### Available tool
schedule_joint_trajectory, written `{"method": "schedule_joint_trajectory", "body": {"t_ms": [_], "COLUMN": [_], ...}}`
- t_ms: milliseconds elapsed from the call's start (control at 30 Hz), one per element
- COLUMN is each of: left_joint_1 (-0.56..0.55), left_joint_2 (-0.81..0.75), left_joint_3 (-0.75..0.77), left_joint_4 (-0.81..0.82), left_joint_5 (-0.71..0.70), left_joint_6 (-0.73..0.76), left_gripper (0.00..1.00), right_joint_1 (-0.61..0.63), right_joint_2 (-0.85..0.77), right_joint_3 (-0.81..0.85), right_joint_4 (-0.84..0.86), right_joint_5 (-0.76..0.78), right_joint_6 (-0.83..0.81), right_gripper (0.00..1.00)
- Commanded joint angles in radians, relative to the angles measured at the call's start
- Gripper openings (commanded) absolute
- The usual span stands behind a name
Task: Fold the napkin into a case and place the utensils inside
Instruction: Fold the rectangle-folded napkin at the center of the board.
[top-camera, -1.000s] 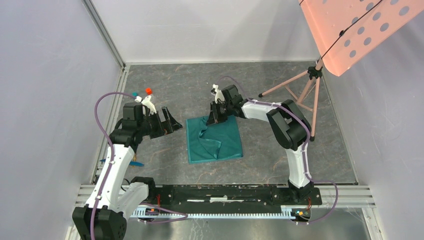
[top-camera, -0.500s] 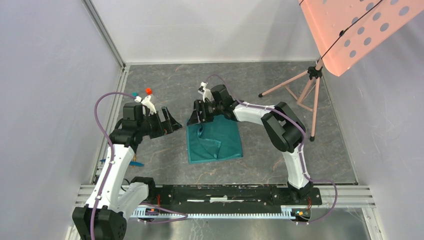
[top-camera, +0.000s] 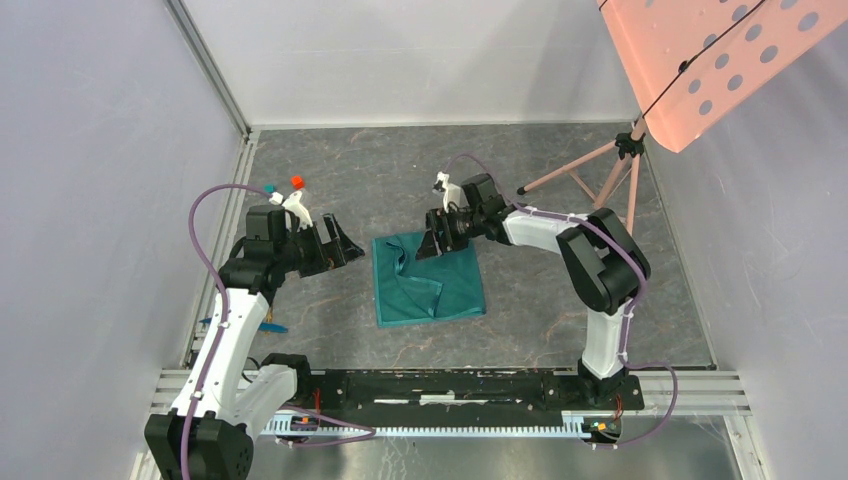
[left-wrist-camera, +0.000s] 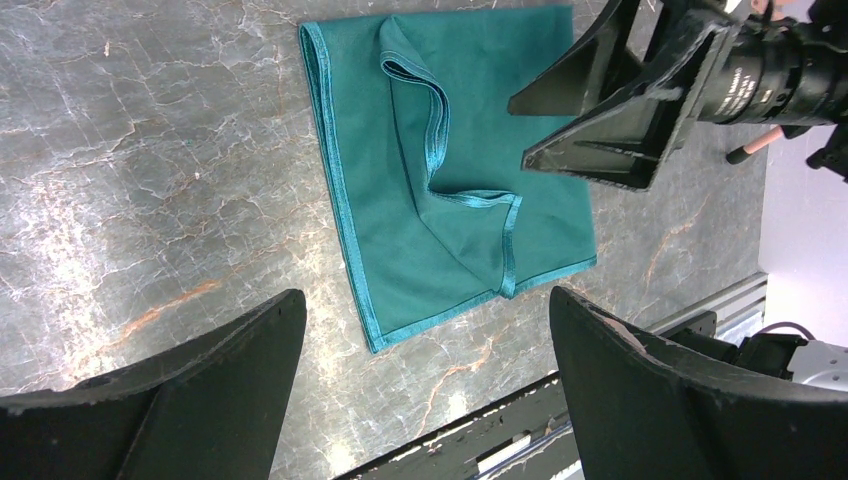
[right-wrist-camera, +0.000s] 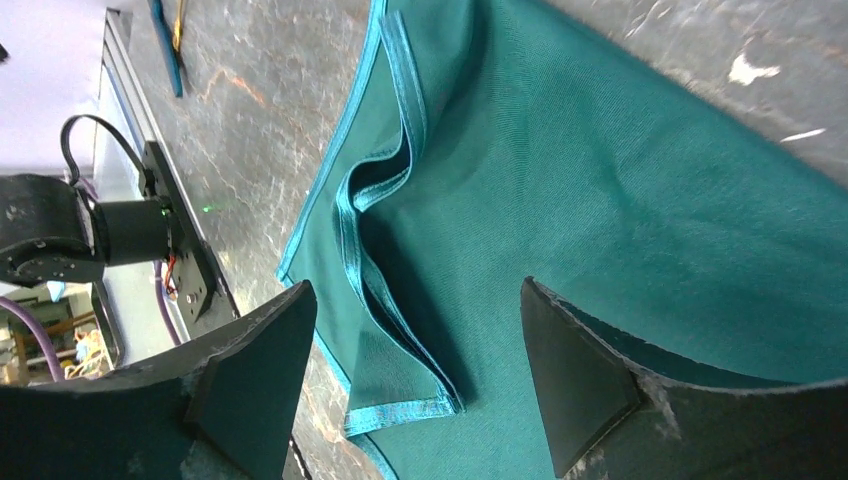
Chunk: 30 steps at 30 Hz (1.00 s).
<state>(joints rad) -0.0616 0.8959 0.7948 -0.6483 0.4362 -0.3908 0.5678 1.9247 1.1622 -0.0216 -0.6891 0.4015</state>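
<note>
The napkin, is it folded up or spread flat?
Partly folded: a rumpled flap of the napkin lies doubled over its flat bottom layer.

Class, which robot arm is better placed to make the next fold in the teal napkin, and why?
Right, probably: the right gripper hangs open directly above the napkin, at its far edge, while the left gripper, also open, is over the table beside it.

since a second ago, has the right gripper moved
Yes. The right gripper swung left to the far-left corner of the napkin, then came back right toward the tripod foot, ending over the napkin's far edge.
</note>
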Motion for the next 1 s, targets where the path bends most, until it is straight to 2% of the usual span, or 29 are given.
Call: {"method": "schedule_joint_trajectory", "body": {"t_ms": [0, 200, 467, 567, 667, 700, 867, 967], "left_joint_1": [-0.004, -0.004, -0.004, -0.003, -0.004, -0.004, -0.004, -0.003], "left_joint_2": [-0.015, -0.01, -0.011, -0.007, -0.003, -0.006, -0.007, -0.003], "left_joint_3": [-0.005, -0.006, -0.006, -0.005, -0.005, -0.004, -0.005, -0.005], "left_joint_4": [0.034, 0.035, 0.034, 0.036, 0.034, 0.033, 0.033, 0.032], "left_joint_5": [-0.007, -0.009, -0.01, -0.01, -0.011, -0.014, -0.017, -0.016], "left_joint_6": [0.026, 0.025, 0.025, 0.024, 0.025, 0.024, 0.024, 0.024], "left_gripper": [0.97, 0.97, 0.97, 0.97, 0.97, 0.97, 0.97, 0.97], "right_joint_1": [0.02, 0.09, 0.195, 0.243, 0.292, 0.313, 0.378, 0.383], "right_joint_2": [0.024, 0.05, 0.027, -0.011, -0.056, -0.059, -0.043, -0.036], "right_joint_3": [-0.027, -0.037, -0.071, -0.098, -0.235, -0.231, -0.097, -0.07], "right_joint_4": [0.066, 0.09, 0.22, 0.296, 0.579, 0.599, 0.518, 0.483], "right_joint_5": [-0.051, -0.07, -0.089, 0.016, 0.204, 0.263, 0.348, 0.321], "right_joint_6": [-0.02, 0.007, 0.161, 0.292, 0.542, 0.566, 0.54, 0.525], "right_gripper": [0.8, 0.75, 0.62, 0.64, 0.66, 0.69, 0.76, 0.78]}}
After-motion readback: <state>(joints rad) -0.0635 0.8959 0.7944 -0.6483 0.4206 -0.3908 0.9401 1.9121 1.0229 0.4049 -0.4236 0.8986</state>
